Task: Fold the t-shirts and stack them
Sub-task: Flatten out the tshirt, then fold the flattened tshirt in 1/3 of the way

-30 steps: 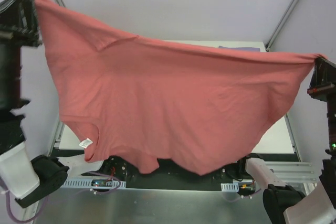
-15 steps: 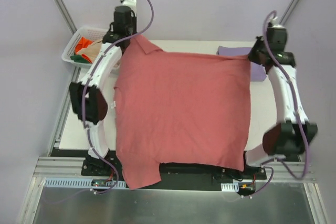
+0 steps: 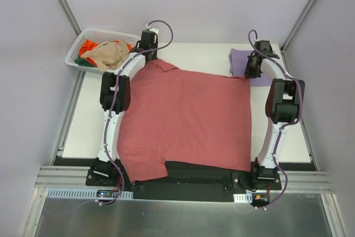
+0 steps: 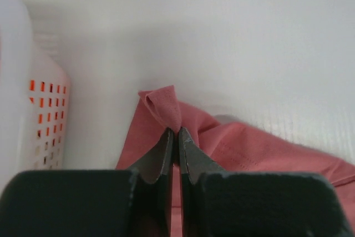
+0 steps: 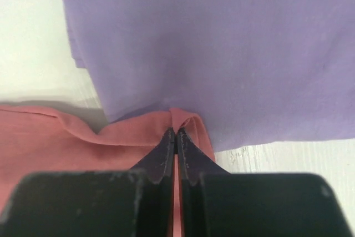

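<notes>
Rose-red t-shirt (image 3: 186, 117) lies spread flat over the middle of the white table (image 3: 83, 131). Its collar is midway along the left edge. One short sleeve is at the near left, where the cloth hangs past the table's near edge onto the black base strip.

Left gripper (image 4: 176, 131): jaws closed to a hairline, pinching a small upright fold of rose-red cloth at the shirt's far-left corner, just right of the white lattice basket (image 3: 74, 55). The fold stands up above the fingertips; the rest of the cloth trails down and to the right on the table.

Right gripper (image 5: 176, 131): jaws likewise pressed together on a small fold at the shirt's far-right corner. That fold touches the near edge of the lavender t-shirt (image 5: 211, 43), which lies folded flat at the far right of the table.

Basket sits off the far-left corner of the table. Inside it, a crumpled beige t-shirt (image 3: 108, 54) is on top, with an orange t-shirt (image 3: 89, 44) and a bit of a green t-shirt (image 3: 83, 62) showing at its left.

Both arms reach out low over the table, one along each side of the spread shirt.
</notes>
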`<state>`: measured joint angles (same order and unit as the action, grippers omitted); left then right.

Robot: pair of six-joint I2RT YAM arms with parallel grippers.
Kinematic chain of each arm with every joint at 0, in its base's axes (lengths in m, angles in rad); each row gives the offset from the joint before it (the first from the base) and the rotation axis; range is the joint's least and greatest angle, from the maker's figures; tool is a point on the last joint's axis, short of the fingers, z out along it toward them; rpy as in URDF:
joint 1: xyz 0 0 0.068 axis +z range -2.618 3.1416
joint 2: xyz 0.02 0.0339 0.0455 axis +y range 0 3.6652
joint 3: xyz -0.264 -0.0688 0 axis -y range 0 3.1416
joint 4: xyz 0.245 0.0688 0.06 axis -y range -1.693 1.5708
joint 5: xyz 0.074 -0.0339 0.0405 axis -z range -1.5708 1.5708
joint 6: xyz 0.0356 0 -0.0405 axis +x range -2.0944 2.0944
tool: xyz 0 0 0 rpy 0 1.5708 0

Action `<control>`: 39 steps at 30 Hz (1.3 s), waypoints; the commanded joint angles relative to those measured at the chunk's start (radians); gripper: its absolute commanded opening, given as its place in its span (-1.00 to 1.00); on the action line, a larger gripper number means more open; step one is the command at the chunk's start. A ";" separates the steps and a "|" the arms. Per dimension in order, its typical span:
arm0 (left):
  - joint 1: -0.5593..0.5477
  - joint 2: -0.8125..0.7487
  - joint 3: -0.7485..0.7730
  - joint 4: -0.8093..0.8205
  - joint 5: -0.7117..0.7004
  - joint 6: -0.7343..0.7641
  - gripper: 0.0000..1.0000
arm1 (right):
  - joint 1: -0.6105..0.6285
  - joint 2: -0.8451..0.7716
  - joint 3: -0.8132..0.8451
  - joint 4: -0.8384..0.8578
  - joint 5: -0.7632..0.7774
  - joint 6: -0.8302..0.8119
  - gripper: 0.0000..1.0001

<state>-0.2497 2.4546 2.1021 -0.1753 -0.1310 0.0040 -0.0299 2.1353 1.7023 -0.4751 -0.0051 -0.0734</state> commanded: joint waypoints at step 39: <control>-0.002 -1.051 -0.950 -0.191 0.045 -0.457 -1.00 | -0.007 -0.569 -0.421 -0.031 -0.024 -0.131 -0.99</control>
<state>-0.2489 1.4784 1.1736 -0.3485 -0.0380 -0.4320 -0.0326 1.6085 1.2774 -0.4767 -0.0502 -0.1696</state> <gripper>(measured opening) 0.010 0.010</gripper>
